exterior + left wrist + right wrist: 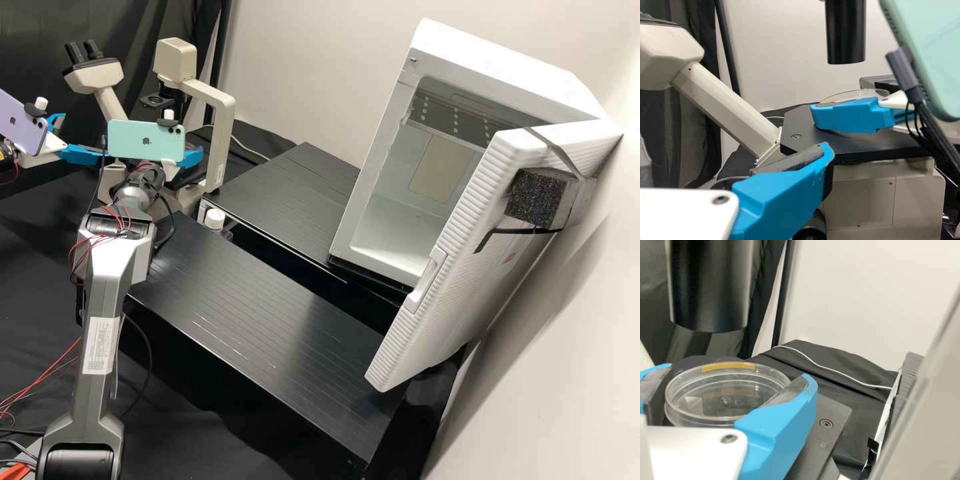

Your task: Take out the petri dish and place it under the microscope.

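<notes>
My right gripper (192,157) is at the microscope (219,130), partly behind the teal phone. In the right wrist view the clear petri dish (735,369) lies between the fingers of my right gripper (732,387), both pads against its rim. The left wrist view has the dish (860,94) at the black stage (805,136), partly behind a right finger; whether it bears on the stage I cannot tell. My left gripper (83,137) stands open beside the microscope, nothing between its fingers; in its own view, my left gripper (735,157) is near the stage's edge.
The microscope's black cylinder (846,32) hangs above the stage, its slanted eyepiece column (725,107) to one side. A white box (393,230) with its door (460,247) open stands at the right. Black platforms (267,320) and a white-capped bottle (215,219) are nearer.
</notes>
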{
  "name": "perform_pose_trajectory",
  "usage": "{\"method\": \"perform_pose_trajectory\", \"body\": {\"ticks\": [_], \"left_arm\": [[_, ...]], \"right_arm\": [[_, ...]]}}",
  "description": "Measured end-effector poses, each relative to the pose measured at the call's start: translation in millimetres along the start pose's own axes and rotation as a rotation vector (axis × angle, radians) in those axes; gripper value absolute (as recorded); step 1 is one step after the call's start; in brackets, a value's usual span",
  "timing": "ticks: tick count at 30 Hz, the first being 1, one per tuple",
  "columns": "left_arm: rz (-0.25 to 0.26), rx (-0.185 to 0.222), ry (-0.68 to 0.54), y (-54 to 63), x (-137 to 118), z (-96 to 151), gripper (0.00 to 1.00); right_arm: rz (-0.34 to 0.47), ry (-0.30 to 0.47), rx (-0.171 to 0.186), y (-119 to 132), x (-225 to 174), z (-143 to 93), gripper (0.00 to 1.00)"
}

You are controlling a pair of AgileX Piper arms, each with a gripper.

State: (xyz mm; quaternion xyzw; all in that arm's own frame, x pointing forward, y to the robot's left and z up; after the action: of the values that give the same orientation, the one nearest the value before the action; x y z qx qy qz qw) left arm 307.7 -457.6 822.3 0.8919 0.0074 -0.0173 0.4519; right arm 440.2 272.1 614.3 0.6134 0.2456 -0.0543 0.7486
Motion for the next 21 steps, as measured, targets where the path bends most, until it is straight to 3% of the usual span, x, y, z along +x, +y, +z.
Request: {"method": "perform_pose_trajectory", "body": {"ticks": [8,21], "left_arm": [[0.000,0.000,0.000,0.0,0.0,0.0,1.00],[0.000,0.000,0.000,0.0,0.0,0.0,1.00]], "right_arm": [[-0.018,0.007,0.024,-2.3,1.4,-0.4,1.00],[-0.029,-0.004,0.013,-1.5,1.8,1.2,1.00]]}}
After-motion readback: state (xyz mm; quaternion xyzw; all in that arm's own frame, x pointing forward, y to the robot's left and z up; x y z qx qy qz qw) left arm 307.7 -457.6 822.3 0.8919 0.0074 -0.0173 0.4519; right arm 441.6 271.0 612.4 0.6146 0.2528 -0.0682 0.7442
